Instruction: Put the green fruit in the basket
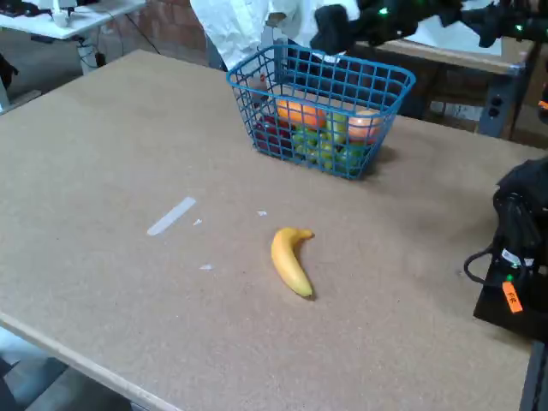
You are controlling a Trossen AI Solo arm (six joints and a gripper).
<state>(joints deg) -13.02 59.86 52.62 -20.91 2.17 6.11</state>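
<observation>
Fixed view, only cam I've got. Arm is reaching in across the top of frame, dark links w/ green LEDs, and the tool (336, 30) hangs just above the far rim of the basket (257, 107). The tip is a dark blur against the white cloth (235, 26) behind it, so I can't tell how wide the jaws stand or whether anything sits between them.

Directly below the tool, inside the basket, I see a heap of fruit: an orange one (300, 113), something red (272, 133), a peach-coloured one (364, 124), and green pieces low at the near side. One darker patch looks like the green fruit (351, 156), below the tool and a bit toward me, resting at the bottom near the front mesh. The paler green ones (318, 144) sit just beside it, so I'm not 100% sure which is which thru the wire.

Well apart from the tool, out on the open bench (103, 154) toward me, lies a banana (291, 261), untouched, plus a strip of tape (171, 215) off to picture left. Black base unit w/ an orange tag (512, 296) at the right edge.

My read: drop is done or all but done, no green fruit left out on the bench. Next move, I'd say, calls for lifting straight up clear of the rim, no sideways drag that could snag the mesh.
</observation>
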